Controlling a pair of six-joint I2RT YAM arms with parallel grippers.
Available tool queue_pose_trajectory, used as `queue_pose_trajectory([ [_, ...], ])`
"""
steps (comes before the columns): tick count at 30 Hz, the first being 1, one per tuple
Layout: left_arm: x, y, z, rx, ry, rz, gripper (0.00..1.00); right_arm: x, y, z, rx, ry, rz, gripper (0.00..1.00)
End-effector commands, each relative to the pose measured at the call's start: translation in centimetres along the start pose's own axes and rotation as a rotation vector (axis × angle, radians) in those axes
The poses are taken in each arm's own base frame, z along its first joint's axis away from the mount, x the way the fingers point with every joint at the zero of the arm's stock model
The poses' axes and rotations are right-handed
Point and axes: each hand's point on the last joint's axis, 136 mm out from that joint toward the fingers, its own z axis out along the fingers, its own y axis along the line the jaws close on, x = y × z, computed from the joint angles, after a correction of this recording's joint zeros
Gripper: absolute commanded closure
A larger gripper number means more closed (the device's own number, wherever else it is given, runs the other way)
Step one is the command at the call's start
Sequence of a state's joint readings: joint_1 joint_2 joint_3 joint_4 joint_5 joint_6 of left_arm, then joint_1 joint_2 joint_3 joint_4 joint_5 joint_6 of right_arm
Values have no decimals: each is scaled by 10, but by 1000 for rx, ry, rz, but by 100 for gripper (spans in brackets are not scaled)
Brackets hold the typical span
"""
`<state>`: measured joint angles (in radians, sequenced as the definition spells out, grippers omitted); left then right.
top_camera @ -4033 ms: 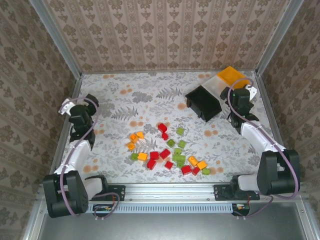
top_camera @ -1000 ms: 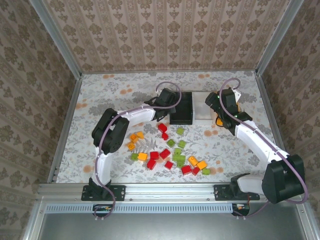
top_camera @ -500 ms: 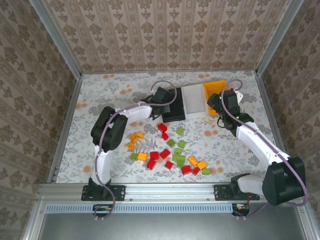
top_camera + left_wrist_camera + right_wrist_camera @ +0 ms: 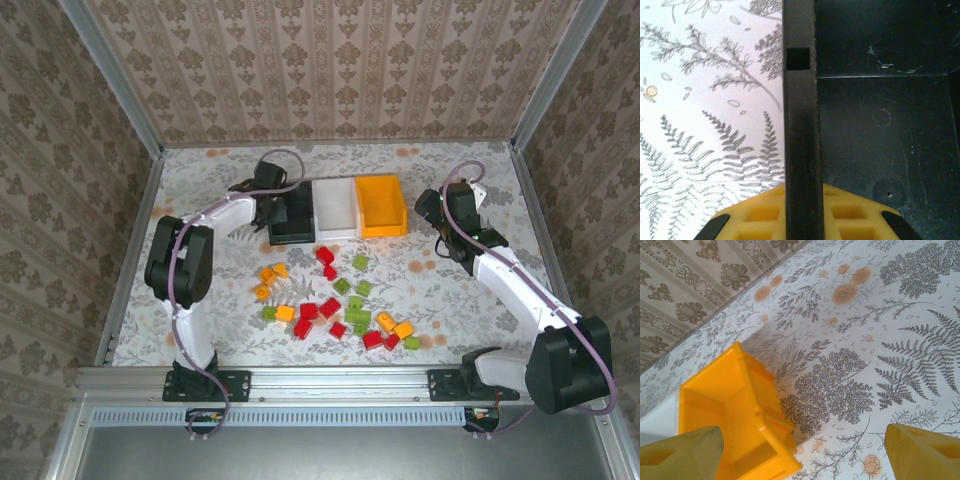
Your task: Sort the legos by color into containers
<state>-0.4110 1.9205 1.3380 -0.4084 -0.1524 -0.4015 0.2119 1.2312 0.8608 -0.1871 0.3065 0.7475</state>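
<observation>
Three bins stand in a row at the back middle of the table: black [image 4: 295,215], white [image 4: 335,207] and orange-yellow [image 4: 380,205]. My left gripper [image 4: 274,208] is shut on the black bin's left wall [image 4: 800,125], which runs up between its yellow pads [image 4: 850,220]. My right gripper [image 4: 447,222] hangs open to the right of the orange-yellow bin [image 4: 735,415], apart from it, with bare table between its fingers [image 4: 685,452]. The legos [image 4: 335,300], red, lime green and orange-yellow, lie scattered in front of the bins.
The white bin's edge [image 4: 655,420] shows beside the orange-yellow one. Patterned walls close the table at the back and sides. Open tabletop lies left of the black bin [image 4: 200,200] and right of my right arm [image 4: 520,220].
The row of three bins has slid left with my left gripper holding the black one. The orange-yellow bin moved away from my right gripper, which also moved a little.
</observation>
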Motion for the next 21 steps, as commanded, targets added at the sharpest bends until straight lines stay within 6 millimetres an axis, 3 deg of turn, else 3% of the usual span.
queue_pose_trajectory([
  [1,11,11,-10,3,8,58,100,-2,-3,-5,-9,-9,-9,15],
  [5,14,12,-11,21,-32,74,100,1,-3,-3,-15,-5,-1,15],
  [11,25,-1,-11,47,-44,148,100,1,-5,-5,-11,-3,-6,15],
  [14,32,4,-11,38,-36,155,100,1,-6,-7,-11,-11,-5,15],
  [21,33,-2,-11,57,-46,67,100,3,-6,-5,-10,-2,0,15],
])
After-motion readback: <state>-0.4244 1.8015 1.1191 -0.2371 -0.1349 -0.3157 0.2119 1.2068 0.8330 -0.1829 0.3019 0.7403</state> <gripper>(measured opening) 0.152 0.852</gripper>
